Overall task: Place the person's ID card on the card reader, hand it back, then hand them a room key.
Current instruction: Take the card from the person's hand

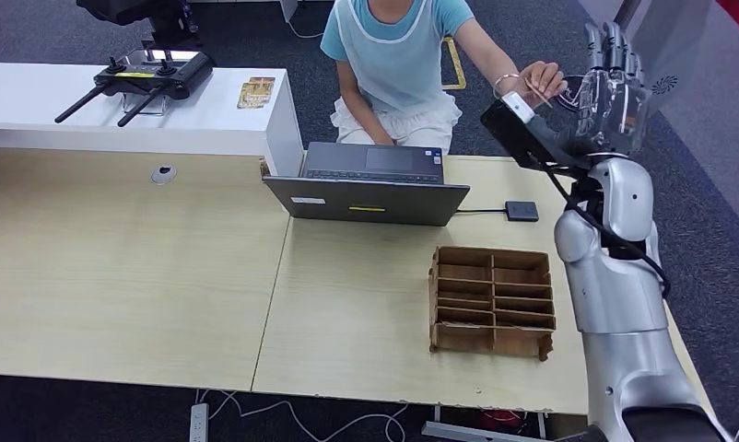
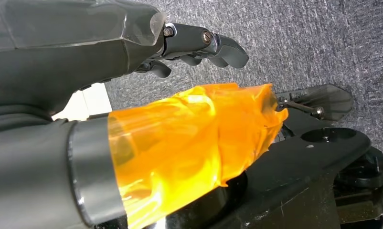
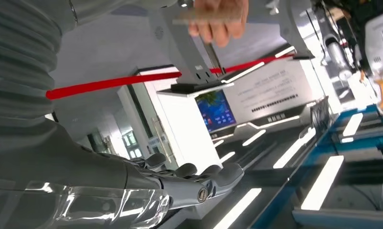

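Head view has the right hand raised beyond the surface, fingers straight and apart, empty, beside the person's hand, which pinches a thin card seen edge-on. Right wrist view catches that card blurred at the frame edge. Left wrist view shows the left hand hanging over carpet, fingers loosely curled, empty.

I'm looking at a mock reception desk in an office or demo hall: a pale wood-laminate desk on grey carpet, an open grey laptop, a brown compartmented cardboard organiser, a white counter, and a wall-mounted blue display screen.
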Motion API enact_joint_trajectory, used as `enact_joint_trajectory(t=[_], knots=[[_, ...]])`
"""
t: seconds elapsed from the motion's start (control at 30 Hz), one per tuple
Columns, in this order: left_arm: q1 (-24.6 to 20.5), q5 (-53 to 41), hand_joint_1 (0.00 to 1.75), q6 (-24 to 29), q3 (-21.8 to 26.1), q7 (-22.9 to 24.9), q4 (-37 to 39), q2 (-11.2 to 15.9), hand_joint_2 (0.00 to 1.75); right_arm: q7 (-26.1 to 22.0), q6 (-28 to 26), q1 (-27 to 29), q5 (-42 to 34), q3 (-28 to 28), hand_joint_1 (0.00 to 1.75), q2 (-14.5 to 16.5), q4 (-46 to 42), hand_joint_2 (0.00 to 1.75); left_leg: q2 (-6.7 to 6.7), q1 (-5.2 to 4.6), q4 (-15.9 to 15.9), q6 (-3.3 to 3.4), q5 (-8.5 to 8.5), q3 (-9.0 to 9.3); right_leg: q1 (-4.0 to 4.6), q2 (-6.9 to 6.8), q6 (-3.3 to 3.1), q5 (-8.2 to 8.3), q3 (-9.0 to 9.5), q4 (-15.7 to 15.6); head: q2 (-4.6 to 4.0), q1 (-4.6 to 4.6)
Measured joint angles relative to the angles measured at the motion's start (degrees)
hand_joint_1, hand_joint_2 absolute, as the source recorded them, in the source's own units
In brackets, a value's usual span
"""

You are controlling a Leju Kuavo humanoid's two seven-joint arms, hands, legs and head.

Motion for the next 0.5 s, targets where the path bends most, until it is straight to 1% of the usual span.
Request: enact_joint_trajectory(t=[0.3, 0.5], knots=[[-0.01, 0.0, 0.0, -0.08, -0.1, 0.08, 0.0, 0.05, 0.0, 1.3, 2.44, -7.68, 3.28, 1.51, 0.0, -1.59, 14.62, 1.75, -0.01, 0.0, 0.02, 0.02, 0.02, -0.02, 0.0, -0.01, 0.03, 0.02, -0.01, 0.0, 0.0, -0.01], [-0.02, -0.17, 0.0, -0.02, -0.1, 0.11, 0.0, 0.1, 0.0, 2.9, 3.13, -10.81, 4.73, 2.01, 0.0, -2.04, 20.7, 1.75, -0.01, 0.0, 0.02, 0.02, 0.02, -0.02, 0.0, 0.0, 0.03, 0.02, -0.02, 0.0, 0.01, -0.02]])
